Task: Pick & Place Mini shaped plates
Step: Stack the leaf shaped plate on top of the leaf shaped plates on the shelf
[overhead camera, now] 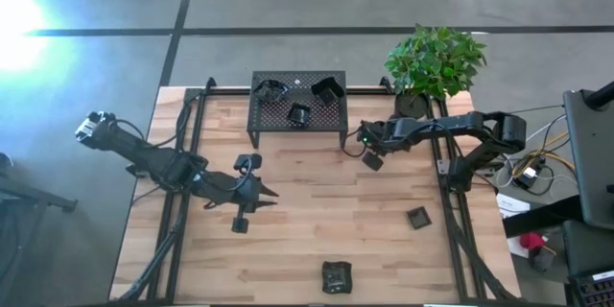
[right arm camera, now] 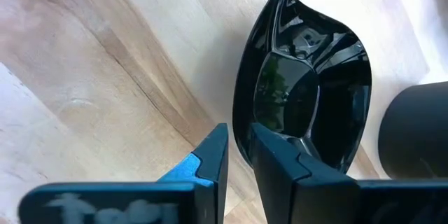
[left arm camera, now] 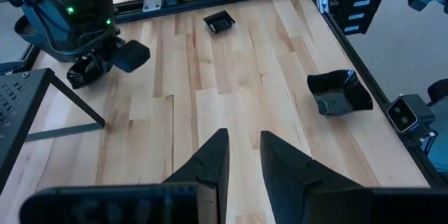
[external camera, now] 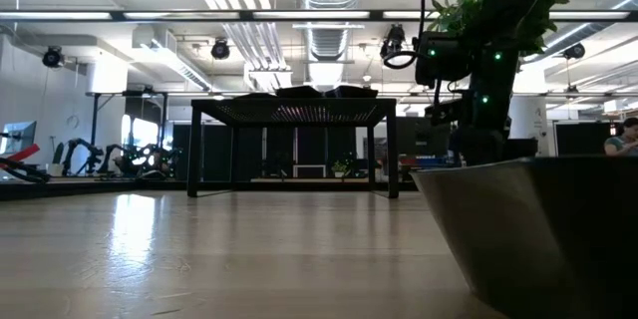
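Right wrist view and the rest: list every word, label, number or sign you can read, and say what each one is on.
No text can be read in any view.
Right hand: pale marks on its body at the frame's bottom edge, too blurred to read.
Leaf-shaped plate: glossy reflections only, no print.
Black rack: no label visible.

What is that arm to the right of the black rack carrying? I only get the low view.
Observer: The right gripper is pinching the rim of a glossy black leaf-shaped plate.
Operator: Is anything on top of the rack?
Observer: Yes, three mini plates sit on the perforated rack.
Operator: Where is the other arm?
Observer: The left gripper hangs open and empty over the wooden table, in front of the rack.
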Tool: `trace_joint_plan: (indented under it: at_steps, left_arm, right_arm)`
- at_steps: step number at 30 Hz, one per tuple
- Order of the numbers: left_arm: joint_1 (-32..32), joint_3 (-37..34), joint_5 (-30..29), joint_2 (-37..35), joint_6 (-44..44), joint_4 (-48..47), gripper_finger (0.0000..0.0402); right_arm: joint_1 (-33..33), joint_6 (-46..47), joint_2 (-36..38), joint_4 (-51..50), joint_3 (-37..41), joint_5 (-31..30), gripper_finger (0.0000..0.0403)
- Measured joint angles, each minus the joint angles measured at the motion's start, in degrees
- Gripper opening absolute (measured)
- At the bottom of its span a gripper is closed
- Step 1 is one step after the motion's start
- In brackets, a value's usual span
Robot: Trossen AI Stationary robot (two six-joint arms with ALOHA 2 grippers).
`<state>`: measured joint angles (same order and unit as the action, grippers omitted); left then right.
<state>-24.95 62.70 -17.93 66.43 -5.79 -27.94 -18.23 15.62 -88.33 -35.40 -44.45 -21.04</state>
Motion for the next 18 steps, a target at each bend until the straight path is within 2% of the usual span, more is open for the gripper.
trace_joint_plan:
  at_steps: [14,18]
  left_arm:
    - [0.0,0.0,0.0,0.0,-0.1,0.0,0.0076]
    - [0.0,0.0,0.0,0.0,-0.1,0.0,0.0076]
  right_arm:
    - [-0.1,-0.1,0.0,0.5,0.9,0.0,0.0059]
    - [-0.1,-0.5,0.0,3.5,2.6,-0.1,0.0059]
